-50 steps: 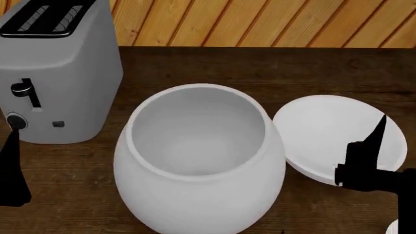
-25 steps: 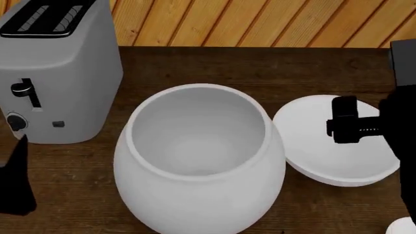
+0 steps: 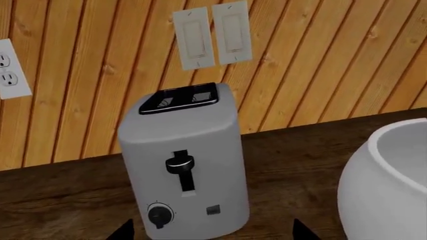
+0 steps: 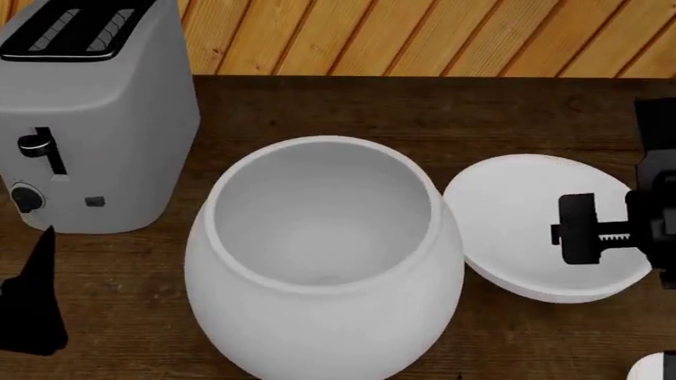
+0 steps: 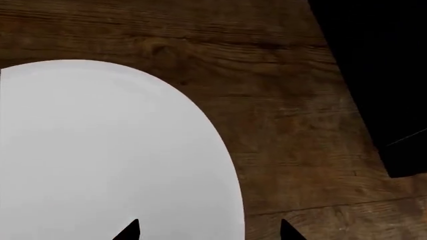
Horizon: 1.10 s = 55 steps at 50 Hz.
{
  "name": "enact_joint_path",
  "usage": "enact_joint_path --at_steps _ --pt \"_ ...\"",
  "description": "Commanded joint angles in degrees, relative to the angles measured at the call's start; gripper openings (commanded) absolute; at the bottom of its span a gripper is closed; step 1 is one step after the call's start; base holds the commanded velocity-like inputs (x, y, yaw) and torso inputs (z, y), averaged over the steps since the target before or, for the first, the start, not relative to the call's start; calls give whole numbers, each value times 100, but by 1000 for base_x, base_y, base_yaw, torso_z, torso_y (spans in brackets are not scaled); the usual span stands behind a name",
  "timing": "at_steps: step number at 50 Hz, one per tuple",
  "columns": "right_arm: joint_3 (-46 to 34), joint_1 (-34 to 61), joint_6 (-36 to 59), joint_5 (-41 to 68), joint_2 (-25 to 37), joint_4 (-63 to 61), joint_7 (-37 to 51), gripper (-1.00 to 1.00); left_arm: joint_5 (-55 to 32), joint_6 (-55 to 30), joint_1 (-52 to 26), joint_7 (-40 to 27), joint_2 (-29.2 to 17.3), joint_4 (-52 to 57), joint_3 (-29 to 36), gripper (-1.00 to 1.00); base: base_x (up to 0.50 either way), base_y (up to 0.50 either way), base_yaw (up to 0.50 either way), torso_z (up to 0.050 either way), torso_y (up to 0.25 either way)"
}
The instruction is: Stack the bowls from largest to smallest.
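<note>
The huge pot-like bowl [image 4: 328,261] stands upright mid-table, and its side shows in the left wrist view [image 3: 387,185]. To its right, touching or nearly touching it, lies the medium shallow bowl [image 4: 518,229]. A sliver of the small bowl [image 4: 657,368] shows at the bottom right corner. My right gripper [image 5: 208,232] is open above the medium bowl [image 5: 100,150], one fingertip over the white inside and one over the wood past the rim. Facing the toaster from low at the left, my left gripper [image 3: 210,235] is open and holds nothing.
A grey toaster [image 4: 95,119] stands at the back left, close to the huge bowl. A wood-panel wall runs behind the table, with light switches [image 3: 213,35] and an outlet [image 3: 10,70]. A black shape [image 5: 373,75] fills one corner of the right wrist view.
My right gripper rose from the medium bowl's near right edge, turned, and now hangs over its right half. The left finger drifted slightly right and down. The bowls have not moved.
</note>
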Motion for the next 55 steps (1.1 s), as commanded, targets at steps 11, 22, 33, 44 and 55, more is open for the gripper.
enact_joint_path --at_steps 11,22,33,44,55 --pt "47 0 -394 69 13 431 -81 -100 67 161 58 -64 -63 -105 156 100 0 0 0 0 0" --pt "796 357 -477 169 201 -331 606 -100 67 191 65 -95 -90 -118 214 100 0 0 0 0 0" --pt "1554 462 -370 476 235 -1229 1017 -100 39 219 77 -113 -111 -132 193 100 0 0 0 0 0" --pt "2621 845 242 1251 -101 -2087 1167 -100 -40 155 46 -147 -124 -96 112 100 0 0 0 0 0" --pt "3860 887 1066 2038 -646 -2556 1452 -100 -43 213 65 -163 -141 -137 134 100 0 0 0 0 0"
